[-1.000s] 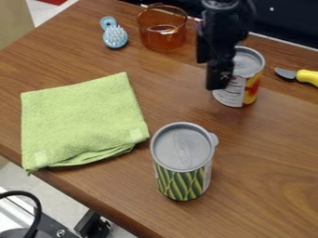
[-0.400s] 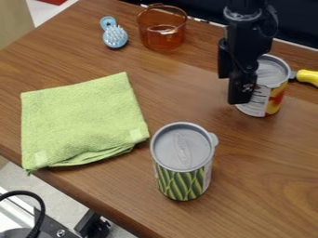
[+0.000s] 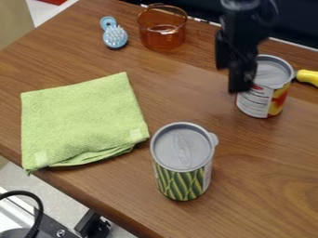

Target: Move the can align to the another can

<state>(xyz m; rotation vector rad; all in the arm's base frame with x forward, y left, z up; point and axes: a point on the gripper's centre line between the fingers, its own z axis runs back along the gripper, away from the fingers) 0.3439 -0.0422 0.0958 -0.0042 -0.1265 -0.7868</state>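
The black gripper [image 3: 240, 80] hangs at the upper right, in front of the left side of a can with a red, yellow and white label [image 3: 261, 100]. That can stands upright, its grey lid partly covered by the gripper. Whether the two touch, I cannot tell. Nearer the camera, right of the table's front edge, another can [image 3: 182, 160] with a green and yellow pattern and a grey lid is upright.
A folded green cloth [image 3: 81, 121] lies on the left of the wooden table [image 3: 168, 93]. Toward the back are a blue brush [image 3: 115, 36] and an amber glass pot [image 3: 162, 35]. A yellow-handled knife [image 3: 307, 77] lies right of the red-yellow can.
The red-yellow can has shifted right and slightly toward the camera. My gripper moved right and down with it, then rose a little. The green-patterned can stayed put.
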